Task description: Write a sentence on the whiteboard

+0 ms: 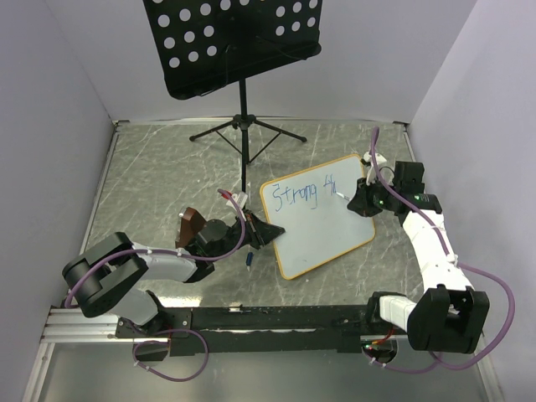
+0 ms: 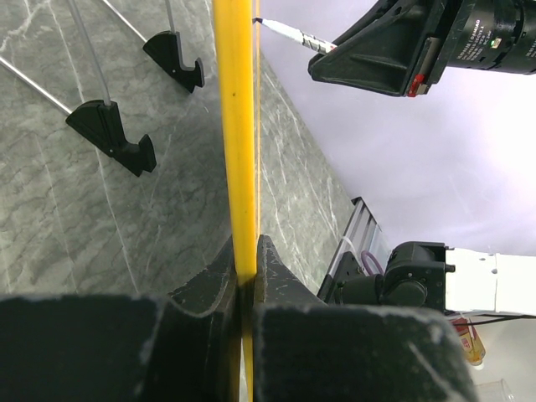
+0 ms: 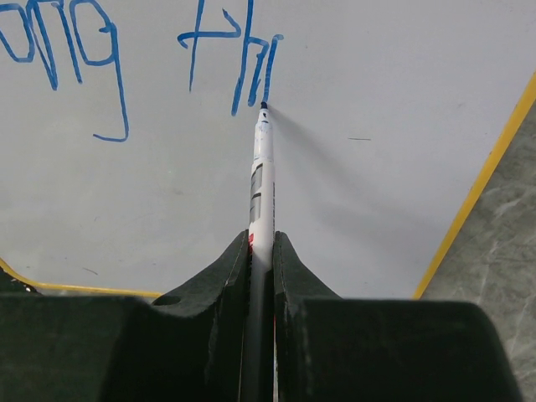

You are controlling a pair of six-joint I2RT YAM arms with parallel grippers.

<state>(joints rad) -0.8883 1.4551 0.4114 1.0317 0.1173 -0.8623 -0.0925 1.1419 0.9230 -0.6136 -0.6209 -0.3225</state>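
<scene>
While the left hand [image 1: 268, 234] clamps the left edge of the small white, orange-framed rectangular whiteboard [image 1: 327, 239] — centre-right in the overhead view — the right hand [image 3: 261, 251], closed on a slim white marker pen [image 3: 262, 180], holds its tip against the blue handwritten sentence [image 1: 300, 195], reading "Strong th".

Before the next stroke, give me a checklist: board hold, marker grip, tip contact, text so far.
1. Board hold: left gripper shut on the frame edge of the whiteboard: ok.
2. Pen grip: right gripper shut on the marker, which sits straight in the grip: ok.
3. Tip contact: marker tip meets the board at the end of the last stroke: ok, looks touching.
4. Text: the sentence shows only "Strong" and the start of a second word: not ok.
5. Room on this line for the rest of that word: cannot tell.
</scene>
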